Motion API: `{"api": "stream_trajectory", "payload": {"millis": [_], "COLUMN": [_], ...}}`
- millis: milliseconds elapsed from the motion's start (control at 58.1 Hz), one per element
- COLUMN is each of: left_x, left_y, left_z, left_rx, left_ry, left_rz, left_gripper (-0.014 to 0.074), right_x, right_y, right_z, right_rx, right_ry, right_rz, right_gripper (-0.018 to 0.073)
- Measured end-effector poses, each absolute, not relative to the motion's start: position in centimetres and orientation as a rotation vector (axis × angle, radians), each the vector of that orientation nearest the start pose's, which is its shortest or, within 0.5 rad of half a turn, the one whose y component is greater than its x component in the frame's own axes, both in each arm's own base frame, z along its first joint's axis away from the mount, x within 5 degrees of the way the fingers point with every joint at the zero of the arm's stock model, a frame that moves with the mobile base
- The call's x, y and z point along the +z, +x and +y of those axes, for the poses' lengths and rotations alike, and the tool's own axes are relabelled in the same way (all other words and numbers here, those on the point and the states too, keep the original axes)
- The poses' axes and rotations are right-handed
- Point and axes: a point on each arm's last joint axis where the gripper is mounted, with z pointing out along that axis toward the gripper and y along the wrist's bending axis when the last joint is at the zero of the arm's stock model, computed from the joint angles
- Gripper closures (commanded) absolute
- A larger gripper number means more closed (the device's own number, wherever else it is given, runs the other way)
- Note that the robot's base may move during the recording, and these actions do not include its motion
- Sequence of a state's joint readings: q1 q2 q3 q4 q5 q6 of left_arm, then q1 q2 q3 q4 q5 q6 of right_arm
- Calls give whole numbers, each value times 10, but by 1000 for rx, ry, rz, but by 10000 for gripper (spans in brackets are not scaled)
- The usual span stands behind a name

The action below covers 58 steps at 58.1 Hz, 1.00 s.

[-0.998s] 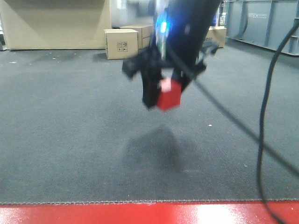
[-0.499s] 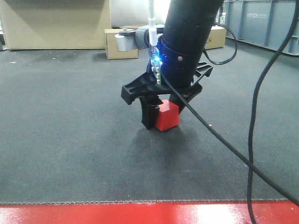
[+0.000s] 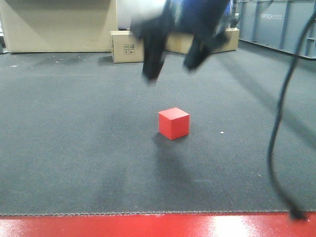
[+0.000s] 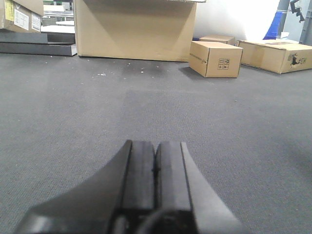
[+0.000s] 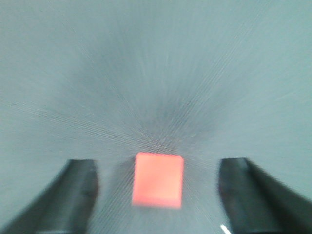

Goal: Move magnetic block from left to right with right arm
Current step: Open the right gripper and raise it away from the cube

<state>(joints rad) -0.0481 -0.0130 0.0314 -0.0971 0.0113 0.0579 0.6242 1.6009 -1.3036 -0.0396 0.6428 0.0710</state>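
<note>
The dark grey, rough-textured carpet worktop is the widest thing around me, and the small matte red cube, the magnetic block, sits flat on it; I place everything else from that block. Along the near edge of the carpet, well in front of the block, runs a glossy red border strip. Far behind the block stand plain brown cardboard boxes: a very large one at the back left, and a small one with printed marks on its side, nearer the middle.

My right black gripper hangs in the air above the block, blurred, with its jaws spread wide and nothing between them. From my right wrist I look straight down: the block lies on the carpet between my two dark fingers, touching neither. A thin black cable droops to the right of the block, well apart from it.

My left black gripper is well above the carpet, its jaws pressed together with nothing held. The block does not show in that view.
</note>
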Motion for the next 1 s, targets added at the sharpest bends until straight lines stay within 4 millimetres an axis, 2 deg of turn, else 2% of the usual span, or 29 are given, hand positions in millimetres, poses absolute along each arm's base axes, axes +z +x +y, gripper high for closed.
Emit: {"api": "stream_trajectory", "payload": {"millis": [120,258,430,722,860,998], "left_x": [202,202,202,202,202,202], "left_y": [57,57,57,57,57,57], "left_z": [-3,-3,-3,-3,-3,-3], "left_rx": [-71,-71,-71,-71,-71,-71], "left_ry": [8,8,8,8,8,8], "left_rz": [1514,1514,1514,1514,1514,1514], "left_gripper": [722,722,722,722,722,722], "right_x": [330,339,333,310,302,303], "right_y": [263,228,188,128,109,100], "right_z": [187,162,134,92,78,71], "right_rx": [309,342,383,444,460,468], "right_ry": [-663,-636,-604,-547,-529,-517], "right_rz": [2238,2147,2026,1820,1764,1727], "right_gripper": [351,500,501,501,501,501]}}
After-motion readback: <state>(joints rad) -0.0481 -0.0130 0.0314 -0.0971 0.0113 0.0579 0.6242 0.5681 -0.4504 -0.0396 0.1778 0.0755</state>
